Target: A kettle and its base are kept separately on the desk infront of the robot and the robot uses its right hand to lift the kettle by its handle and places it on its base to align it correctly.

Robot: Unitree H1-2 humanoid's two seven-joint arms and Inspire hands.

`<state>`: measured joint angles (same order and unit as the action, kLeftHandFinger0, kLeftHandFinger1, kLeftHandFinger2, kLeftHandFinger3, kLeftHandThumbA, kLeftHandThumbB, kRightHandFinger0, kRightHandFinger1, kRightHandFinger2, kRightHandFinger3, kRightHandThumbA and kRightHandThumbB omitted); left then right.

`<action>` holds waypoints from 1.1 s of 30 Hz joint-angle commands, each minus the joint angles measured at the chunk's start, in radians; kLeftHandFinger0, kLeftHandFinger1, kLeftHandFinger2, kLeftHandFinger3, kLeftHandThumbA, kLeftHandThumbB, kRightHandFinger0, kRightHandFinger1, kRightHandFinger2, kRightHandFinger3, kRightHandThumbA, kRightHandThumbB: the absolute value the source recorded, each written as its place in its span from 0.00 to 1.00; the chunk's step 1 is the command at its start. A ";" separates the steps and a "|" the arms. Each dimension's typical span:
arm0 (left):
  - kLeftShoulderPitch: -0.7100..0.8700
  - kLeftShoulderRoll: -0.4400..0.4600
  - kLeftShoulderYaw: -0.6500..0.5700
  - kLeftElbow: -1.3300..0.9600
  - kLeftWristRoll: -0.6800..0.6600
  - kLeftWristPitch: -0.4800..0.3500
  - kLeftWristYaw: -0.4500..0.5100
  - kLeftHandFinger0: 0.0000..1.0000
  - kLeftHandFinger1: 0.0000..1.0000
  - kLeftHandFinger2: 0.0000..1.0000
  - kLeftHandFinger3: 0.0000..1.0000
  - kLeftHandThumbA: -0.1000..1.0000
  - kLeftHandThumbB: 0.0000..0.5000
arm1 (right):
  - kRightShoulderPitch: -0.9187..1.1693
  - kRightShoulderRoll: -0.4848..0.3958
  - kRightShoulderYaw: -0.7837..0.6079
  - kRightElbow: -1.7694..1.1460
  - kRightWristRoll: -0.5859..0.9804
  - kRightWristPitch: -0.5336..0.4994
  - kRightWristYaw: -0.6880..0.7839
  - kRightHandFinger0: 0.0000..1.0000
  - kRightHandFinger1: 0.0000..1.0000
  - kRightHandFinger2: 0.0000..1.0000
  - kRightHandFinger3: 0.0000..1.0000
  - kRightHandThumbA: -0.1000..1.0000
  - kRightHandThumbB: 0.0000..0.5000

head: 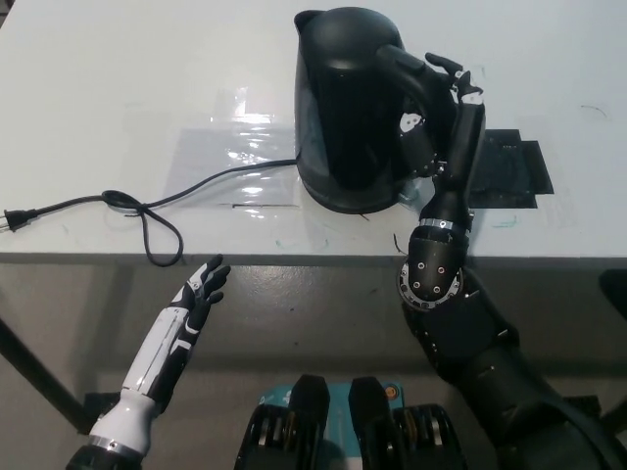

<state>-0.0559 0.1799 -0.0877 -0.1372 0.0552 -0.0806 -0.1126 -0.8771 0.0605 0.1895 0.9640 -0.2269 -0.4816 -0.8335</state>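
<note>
The black kettle [348, 108] stood upright on the white desk [118, 98], seated on its base [343, 199], of which only a thin dark rim showed under the body. Its spout pointed toward the far left, and its handle [411, 73] faced right.

The right hand [443, 108] was at the handle, just right of the kettle. Its fingers [453, 70] were curled around the top of the handle, and the palm lay against the handle's outer side. Whether the grip was tight could not be told. The black forearm ran down from the handle to past the desk's near edge.

A black cord [196, 183] ran left from the kettle's foot, across a glossy clear patch [235, 147] on the desk, made a loop, and ended in a plug [15, 219] near the desk's left edge. A black mat [509, 168] lay flat on the desk right of the kettle, partly behind the forearm.

The left hand [201, 291] hung below the desk's near edge, well left of the kettle, with its fingers spread and nothing in them.
</note>
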 commanded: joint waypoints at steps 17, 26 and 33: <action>-0.022 0.021 0.007 -0.012 -0.008 -0.031 -0.033 1.00 1.00 1.00 1.00 1.00 0.18 | 0.009 -0.095 0.039 -0.115 0.142 0.030 0.513 1.00 1.00 1.00 1.00 0.97 1.00; -0.021 0.017 0.005 -0.009 -0.001 -0.029 -0.028 1.00 1.00 1.00 1.00 1.00 0.19 | 0.035 -0.130 0.009 -0.308 0.266 0.067 0.631 1.00 1.00 1.00 1.00 0.93 1.00; -0.021 0.016 0.007 -0.006 -0.006 -0.038 -0.028 1.00 1.00 1.00 1.00 1.00 0.20 | 0.058 -0.143 -0.010 -0.426 0.350 0.126 0.699 1.00 1.00 1.00 1.00 0.92 1.00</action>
<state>-0.0584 0.1803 -0.0891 -0.1223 0.0575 -0.0784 -0.1272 -0.7757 -0.0573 0.1957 0.7268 -0.0572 -0.4361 -0.4171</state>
